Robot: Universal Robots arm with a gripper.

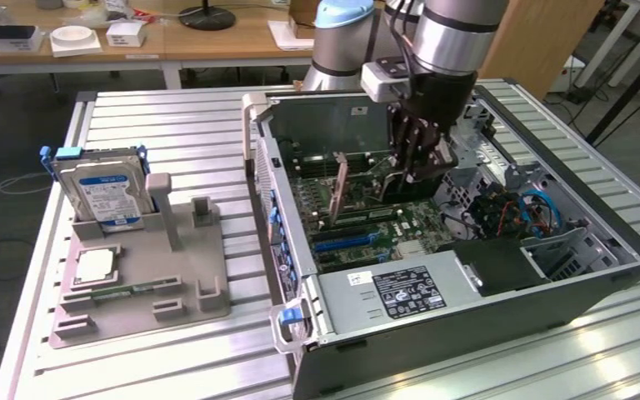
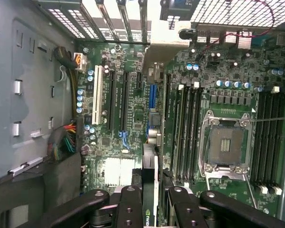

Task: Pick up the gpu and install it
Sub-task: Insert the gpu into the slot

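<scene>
**Expansion card held over the motherboard of an open tower case.** The tool of the silver-and-grey robot arm reaches down into the dark grey metal computer case. The case lies on its side with the panel off, so the green motherboard faces upward and is open to approach from above.

The tool's black perforated fingers are clamped on the gpu, a thin dark green-black expansion card. They grip its upper edge, one finger on each face. The card stands on edge, square to the board and parallel to the long black expansion slots, an attitude that suits a contact edge that must enter a slot straight down.

In the exterior view the card hangs low inside the case, just beneath the tool. Whether its lower edge has reached a slot cannot be told. The empty silver-framed processor socket lies beside the line of the card.

A grey moulded fixture rests on the slotted aluminium tabletop, well apart from the case at the exterior view's left. It keeps each remaining part in a fixed pose:
- a boxy silver hard drive with a blue-white label stands upright in its cradle
- a square silver processor chip lies flat
- a narrow green memory stick lies flat near the chip
</scene>
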